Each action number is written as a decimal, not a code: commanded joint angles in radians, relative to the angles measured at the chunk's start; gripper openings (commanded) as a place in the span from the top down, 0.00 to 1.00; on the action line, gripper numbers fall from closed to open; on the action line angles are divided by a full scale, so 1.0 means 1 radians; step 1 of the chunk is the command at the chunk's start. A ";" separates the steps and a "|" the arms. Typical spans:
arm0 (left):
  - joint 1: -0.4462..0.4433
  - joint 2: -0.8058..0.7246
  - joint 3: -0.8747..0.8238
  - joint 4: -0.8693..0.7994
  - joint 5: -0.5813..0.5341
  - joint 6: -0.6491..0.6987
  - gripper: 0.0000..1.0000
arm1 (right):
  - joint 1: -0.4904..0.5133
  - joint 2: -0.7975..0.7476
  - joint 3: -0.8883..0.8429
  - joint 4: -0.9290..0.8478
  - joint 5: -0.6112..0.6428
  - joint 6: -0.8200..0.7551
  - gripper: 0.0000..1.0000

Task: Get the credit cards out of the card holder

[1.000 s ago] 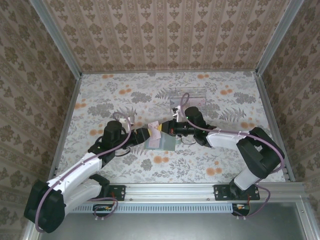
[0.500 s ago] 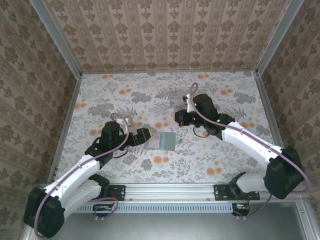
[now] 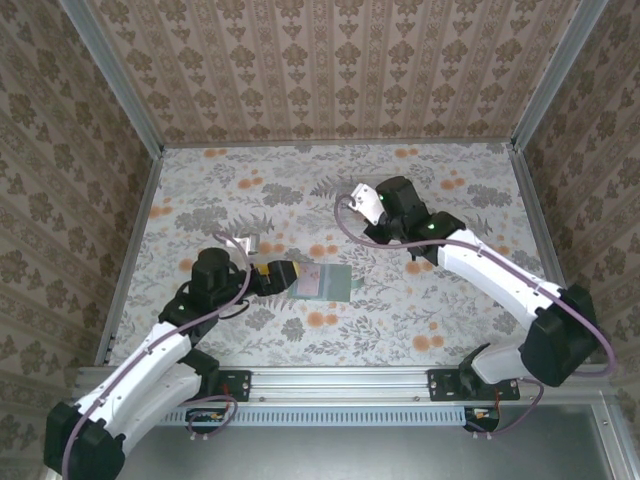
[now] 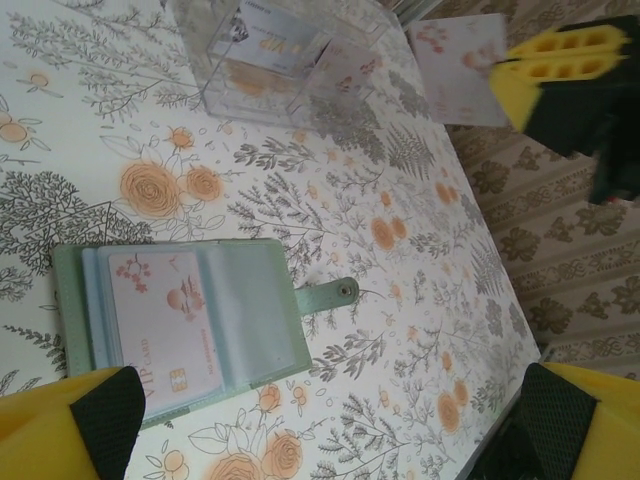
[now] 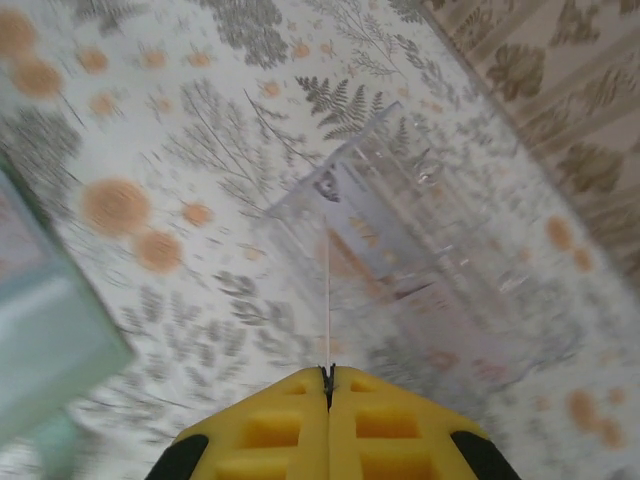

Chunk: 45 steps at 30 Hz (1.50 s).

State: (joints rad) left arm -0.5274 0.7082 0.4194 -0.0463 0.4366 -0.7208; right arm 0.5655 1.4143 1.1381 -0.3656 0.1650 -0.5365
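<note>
The grey-green card holder (image 3: 325,282) lies open on the floral table, its clasp tab (image 4: 331,293) pointing right. A pale pink card (image 4: 165,328) sits in its left pocket; the right pocket looks empty. My left gripper (image 3: 283,272) is at the holder's left edge, open, with its yellow fingers (image 4: 60,432) spread wide and nothing between them. My right gripper (image 5: 328,372) is shut on another pale pink card (image 4: 455,55), seen edge-on (image 5: 328,300), above the clear tray (image 5: 400,230). No green or dark grey card is visible.
The clear plastic tray (image 4: 270,50) stands at the back centre with at least one card inside. Patterned walls and metal rails (image 3: 130,250) enclose the table. Bare floral tabletop (image 3: 450,320) lies right of the holder.
My right gripper has lifted away from the holder with the pale pink card and swung back over the clear tray. My left gripper has drawn back slightly to the left.
</note>
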 commanded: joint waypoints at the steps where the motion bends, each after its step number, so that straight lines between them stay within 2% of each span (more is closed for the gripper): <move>1: 0.009 -0.039 -0.022 -0.007 0.019 0.024 0.00 | -0.026 0.057 -0.024 0.050 0.067 -0.391 1.00; 4: 0.010 -0.070 -0.040 -0.007 0.021 0.015 0.00 | -0.062 0.106 -0.034 0.093 0.062 -0.533 1.00; 13: 0.010 -0.088 -0.055 -0.021 0.006 0.012 0.00 | -0.138 0.215 0.011 0.127 0.009 -0.690 1.00; 26: 0.010 -0.035 -0.051 -0.008 0.005 0.016 0.00 | -0.227 0.326 0.097 0.096 -0.041 -0.714 1.00; 38: 0.014 -0.017 -0.053 -0.012 -0.005 0.019 0.00 | -0.247 0.420 0.160 0.078 -0.053 -0.700 1.00; 45: 0.019 -0.003 -0.053 -0.005 -0.004 0.019 0.00 | -0.273 0.425 0.153 0.075 -0.065 -0.691 1.00</move>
State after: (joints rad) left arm -0.5167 0.6971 0.3748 -0.0673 0.4374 -0.7208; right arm 0.3084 1.8275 1.2648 -0.2642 0.1253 -1.2312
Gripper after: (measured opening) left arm 0.997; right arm 0.065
